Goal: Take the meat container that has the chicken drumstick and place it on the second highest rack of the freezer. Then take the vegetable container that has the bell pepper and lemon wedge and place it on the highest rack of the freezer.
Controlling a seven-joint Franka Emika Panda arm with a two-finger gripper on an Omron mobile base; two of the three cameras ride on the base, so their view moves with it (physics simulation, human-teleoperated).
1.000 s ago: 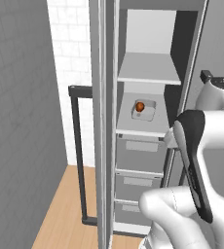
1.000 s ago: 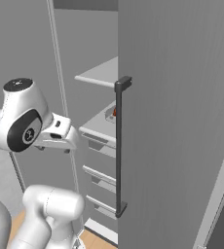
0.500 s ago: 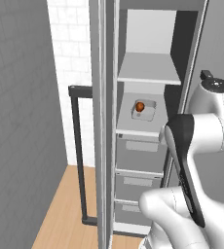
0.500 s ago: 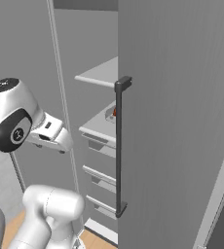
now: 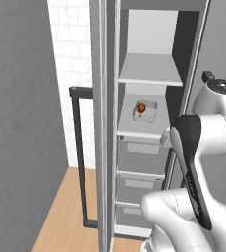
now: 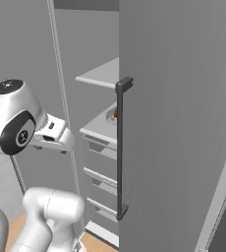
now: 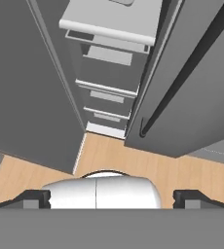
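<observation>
End effector first: from the hand camera I see its two dark tips spread wide apart with nothing between them, pointing down at the wooden floor in front of the freezer. The freezer stands open, and its door, with the long black handle, is swung out beside the arm. Inside the freezer, the chicken drumstick lies in a shallow pale container that rests on the second highest rack of the freezer. Above that rack, the highest rack of the freezer is bare. Below the container's rack I see the grey drawer fronts stacked one under another.
</observation>
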